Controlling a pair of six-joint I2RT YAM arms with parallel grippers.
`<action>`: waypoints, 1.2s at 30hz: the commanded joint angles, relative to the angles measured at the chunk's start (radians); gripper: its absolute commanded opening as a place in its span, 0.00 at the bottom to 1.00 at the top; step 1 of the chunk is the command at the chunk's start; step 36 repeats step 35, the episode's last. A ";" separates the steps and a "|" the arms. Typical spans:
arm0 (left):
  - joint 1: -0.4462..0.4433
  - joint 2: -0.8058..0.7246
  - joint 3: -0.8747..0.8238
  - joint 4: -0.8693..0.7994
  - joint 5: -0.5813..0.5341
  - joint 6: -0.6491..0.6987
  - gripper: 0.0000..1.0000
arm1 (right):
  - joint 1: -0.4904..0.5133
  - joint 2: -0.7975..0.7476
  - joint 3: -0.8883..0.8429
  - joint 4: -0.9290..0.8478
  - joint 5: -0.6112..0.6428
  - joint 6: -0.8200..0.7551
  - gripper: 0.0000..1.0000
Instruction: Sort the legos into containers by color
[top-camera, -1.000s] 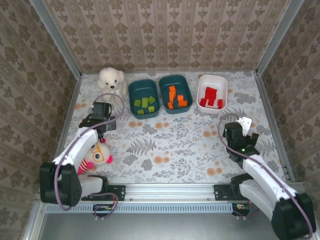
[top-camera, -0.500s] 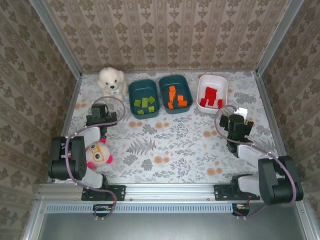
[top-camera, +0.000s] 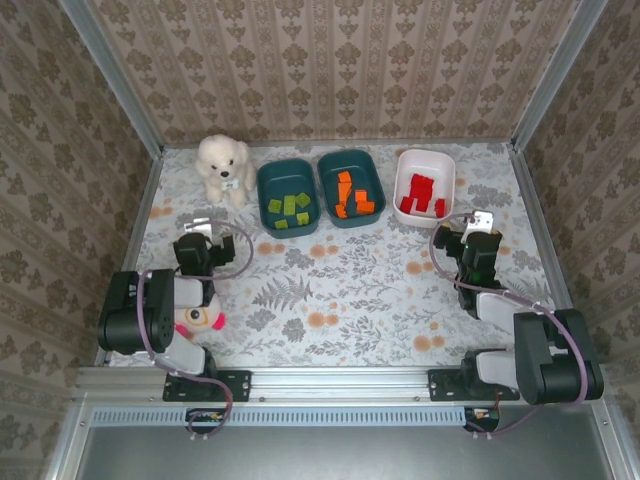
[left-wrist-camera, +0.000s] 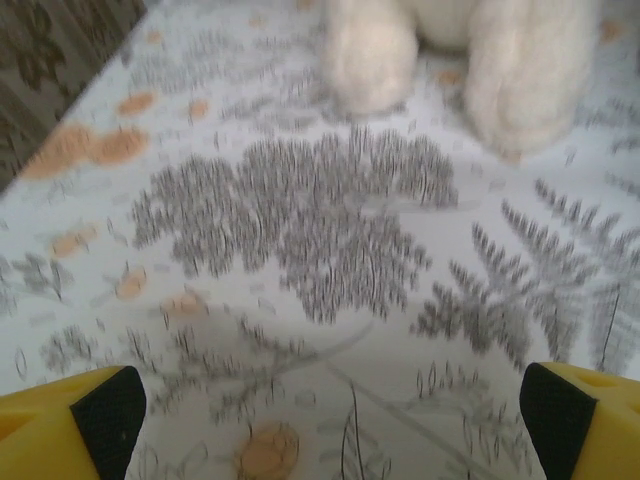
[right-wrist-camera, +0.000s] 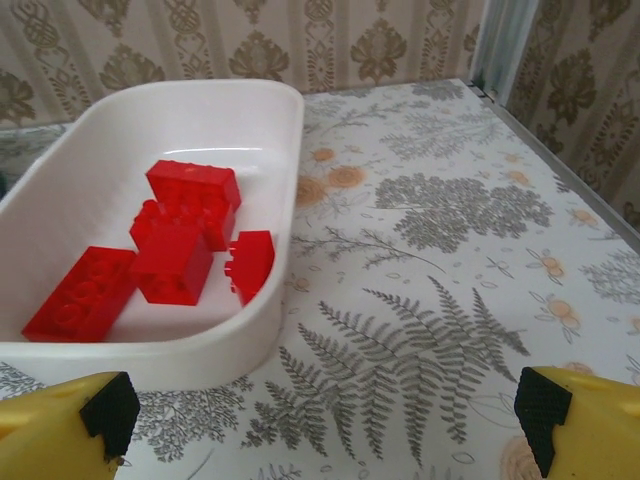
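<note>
Red legos (right-wrist-camera: 180, 235) fill the white tub (right-wrist-camera: 262, 335); left fingers (left-wrist-camera: 100, 412) and right fingers (right-wrist-camera: 102, 412) gape empty, and the right ones risk clipping it.

Robot lab cell, aluminium frame (top-camera: 112, 75), wallpaper-print walls (top-camera: 340, 60) (mock home)

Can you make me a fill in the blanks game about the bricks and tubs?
The white tub holds only ____ bricks.
The orange bricks lie in the ____ of three tubs.
The toy dog sits beside the teal tub of ____ bricks.
The left tool and right tool are both ____.
Missing words: red, middle, green, open.
</note>
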 joint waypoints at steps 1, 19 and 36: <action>-0.006 -0.005 0.029 0.073 -0.005 0.016 1.00 | -0.029 0.073 0.047 0.068 -0.084 0.032 1.00; -0.009 -0.002 0.031 0.074 -0.012 0.021 1.00 | 0.040 0.258 0.087 0.160 -0.040 -0.040 1.00; -0.010 -0.002 0.031 0.075 -0.014 0.021 1.00 | 0.037 0.260 0.090 0.157 -0.050 -0.040 1.00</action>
